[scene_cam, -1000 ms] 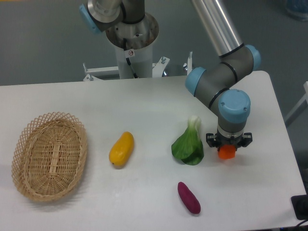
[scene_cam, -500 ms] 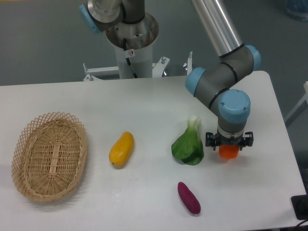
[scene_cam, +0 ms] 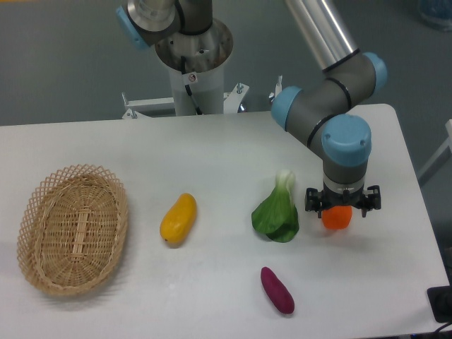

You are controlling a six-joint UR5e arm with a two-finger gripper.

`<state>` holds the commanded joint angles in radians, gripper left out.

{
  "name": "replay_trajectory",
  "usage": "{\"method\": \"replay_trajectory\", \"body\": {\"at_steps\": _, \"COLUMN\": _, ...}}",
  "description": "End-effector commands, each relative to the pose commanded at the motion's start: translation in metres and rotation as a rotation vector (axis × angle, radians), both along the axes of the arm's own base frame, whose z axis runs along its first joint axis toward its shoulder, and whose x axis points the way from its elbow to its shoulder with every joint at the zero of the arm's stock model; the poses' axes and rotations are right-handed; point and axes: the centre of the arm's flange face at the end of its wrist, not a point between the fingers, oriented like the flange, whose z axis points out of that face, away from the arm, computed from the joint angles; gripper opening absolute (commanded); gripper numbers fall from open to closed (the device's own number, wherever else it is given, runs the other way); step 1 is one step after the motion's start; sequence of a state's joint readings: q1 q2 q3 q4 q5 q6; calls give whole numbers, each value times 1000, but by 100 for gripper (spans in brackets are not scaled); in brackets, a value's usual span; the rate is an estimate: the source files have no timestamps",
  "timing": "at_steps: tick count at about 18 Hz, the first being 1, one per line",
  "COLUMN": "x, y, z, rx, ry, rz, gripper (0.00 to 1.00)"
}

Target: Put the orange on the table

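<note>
The orange [scene_cam: 337, 218] is small, round and bright reddish-orange. It sits at the right of the white table [scene_cam: 212, 148], right of the leafy green. My gripper [scene_cam: 342, 203] points straight down directly over the orange. Its black fingers [scene_cam: 313, 200] stand spread on either side of the fruit, and the top of the orange is hidden under the wrist. The jaws look open around the orange rather than clamped on it.
A green bok choy [scene_cam: 277, 210] lies just left of the orange. A purple oblong vegetable [scene_cam: 277, 289] lies at the front, a yellow mango-like fruit [scene_cam: 178, 218] in the middle, and an oval wicker basket [scene_cam: 72, 228] at the left. The table's right edge is close.
The gripper's black fingers have spread wider around the orange. The wrist has shifted slightly right and up, and more of the orange now shows.
</note>
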<state>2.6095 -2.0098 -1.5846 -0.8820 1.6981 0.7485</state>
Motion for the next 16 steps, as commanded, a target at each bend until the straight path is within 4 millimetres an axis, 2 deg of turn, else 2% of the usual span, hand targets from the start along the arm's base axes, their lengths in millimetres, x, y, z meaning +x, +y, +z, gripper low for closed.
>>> {"method": "replay_trajectory", "body": {"at_steps": 4, "x": 28, "y": 17, "z": 45, "rx": -3, "ry": 45, "rz": -138, "gripper": 100}}
{"method": "replay_trajectory", "body": {"at_steps": 9, "x": 53, "y": 52, "z": 98, "rx": -48, "ry": -35, "rz": -271, "gripper": 100}}
{"method": "replay_trajectory", "body": {"at_steps": 13, "x": 82, "y": 78, "z": 123, "rx": -42, "ry": -34, "rz": -409, "gripper": 100}}
{"method": "replay_trajectory", "body": {"at_steps": 14, "x": 89, "y": 78, "z": 132, "rx": -19, "ry": -34, "rz": -430, "gripper": 100}}
{"method": "replay_trajectory", "body": {"at_steps": 16, "x": 96, "y": 76, "z": 133, "rx": -2, "ry": -57, "rz": -444, "gripper": 100}}
